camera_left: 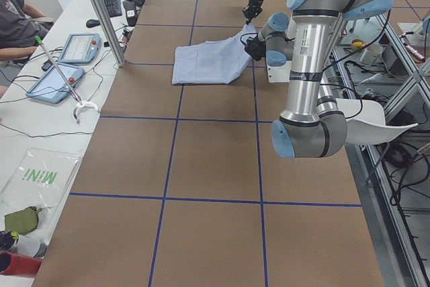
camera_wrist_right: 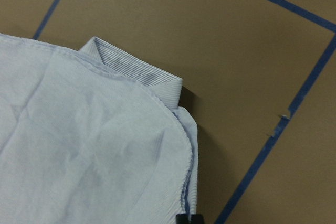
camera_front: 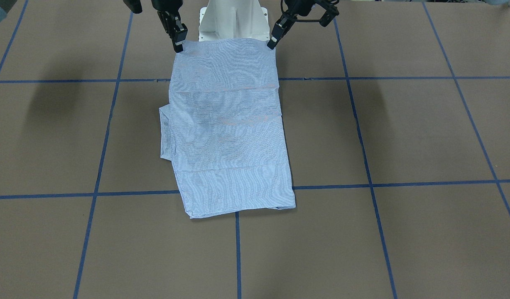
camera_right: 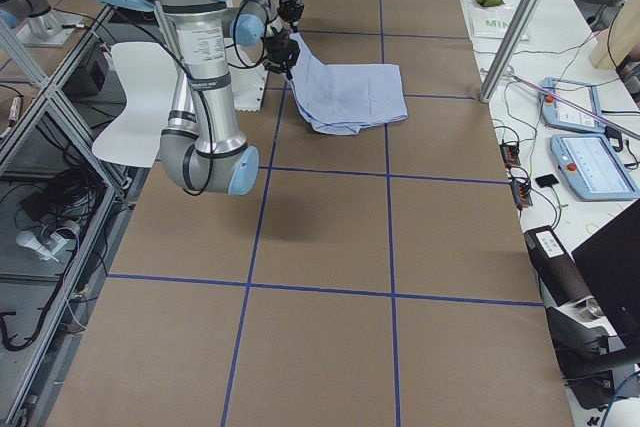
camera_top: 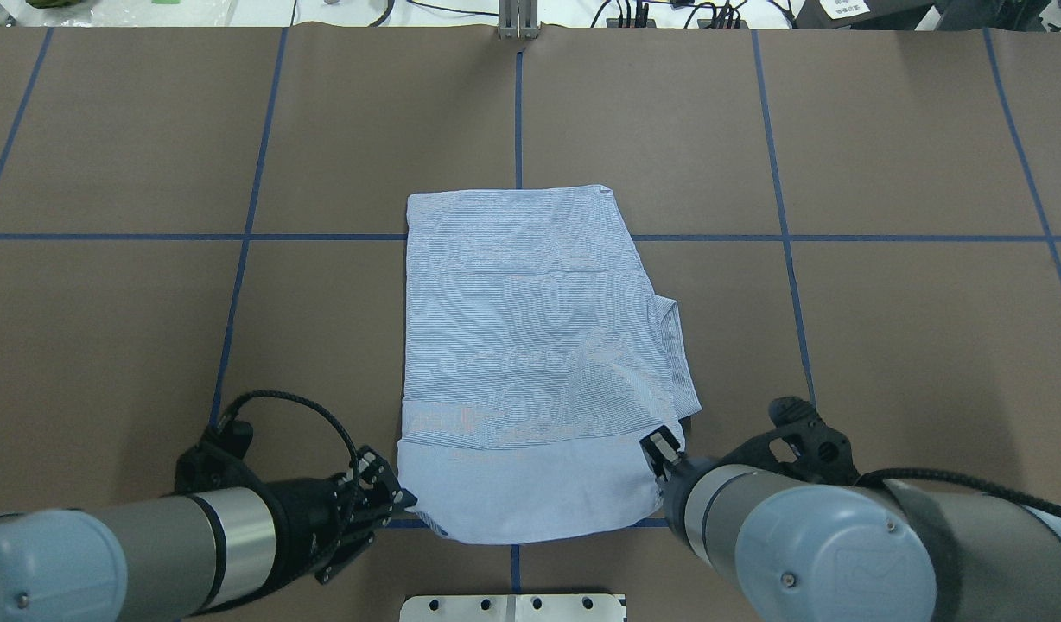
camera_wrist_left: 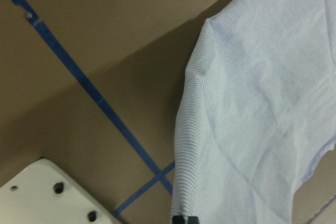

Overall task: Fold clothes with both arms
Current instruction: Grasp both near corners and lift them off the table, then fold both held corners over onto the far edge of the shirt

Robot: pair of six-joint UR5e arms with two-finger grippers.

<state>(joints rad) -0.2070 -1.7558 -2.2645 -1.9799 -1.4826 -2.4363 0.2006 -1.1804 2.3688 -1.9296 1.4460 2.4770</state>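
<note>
Direction matters most here: the light blue, white-striped cloth shirt point(camera_top: 530, 345) lies folded into 1 long strip in the middle of the brown table with its blue tape grid point(camera_top: 885, 345). Its long axis runs straight away from the robot. The near short edge sits just ahead of the white pedestal base point(camera_top: 513, 607), and the far short edge lies well out toward your side.

You have 2 arms and 2 grippers on it, 1 at each near corner. The black left gripper point(camera_top: 403, 499) is clamped on the near-left corner. The black right gripper point(camera_top: 660, 447) is clamped on the near-right corner, a little further out along that side. In both wrist views the cloth runs right up into the closed fingertips point(camera_wrist_left: 181, 218), and the side views show that near edge raised off the table.

From both grippers the rest of the shirt lies forward, so I judge the fold has to carry the near edge out along the long axis toward the far edge. Neither arm is nearer, so they should travel together.

On the right side 1 narrow banded flap point(camera_top: 673, 345) sticks out past the strip. I cannot tell whether it is a cuff or a collar.
</note>
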